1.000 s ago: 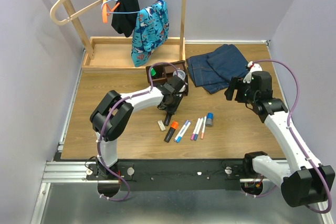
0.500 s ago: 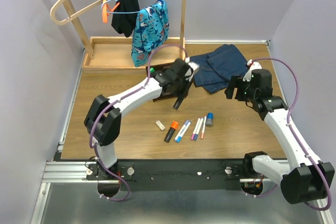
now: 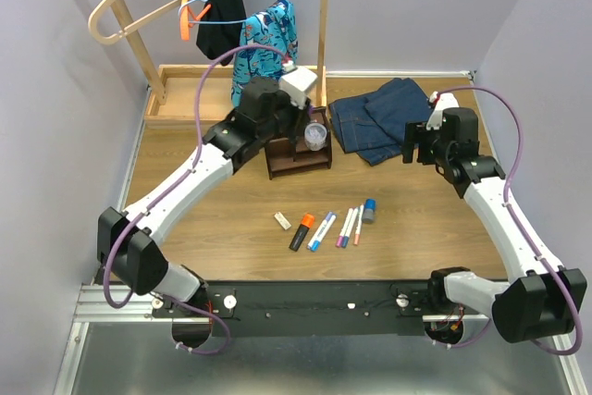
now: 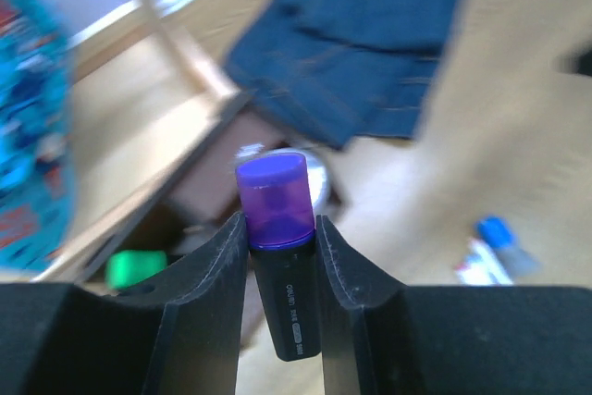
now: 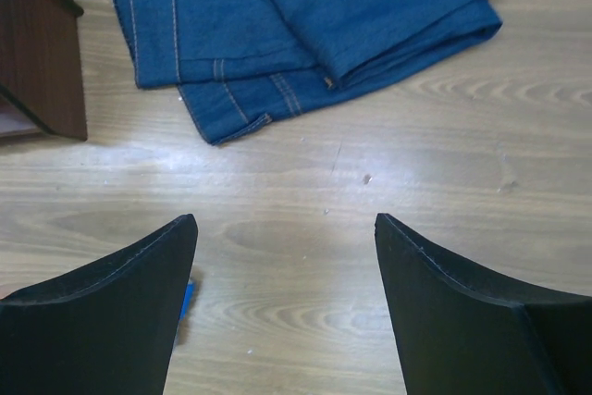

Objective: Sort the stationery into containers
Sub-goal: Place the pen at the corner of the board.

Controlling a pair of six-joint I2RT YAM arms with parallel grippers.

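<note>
Left gripper [image 4: 277,233]: mine, clamped on the purple marker [image 4: 273,193], cap leading, ready to slot in.
Organiser [image 3: 296,162]: just under it, I judge.
Right gripper [image 5: 285,228]: fingers apart, empty, waiting beside the jeans [image 5: 305,25].
Pens [image 3: 348,226]: lying unsorted nearer me.

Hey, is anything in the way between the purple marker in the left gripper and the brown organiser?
Nothing visible blocks it. The left gripper holds the purple marker over the organiser, open air between. A clear tub stands at its right end and a green marker occupies one compartment, so pick a free slot.
</note>
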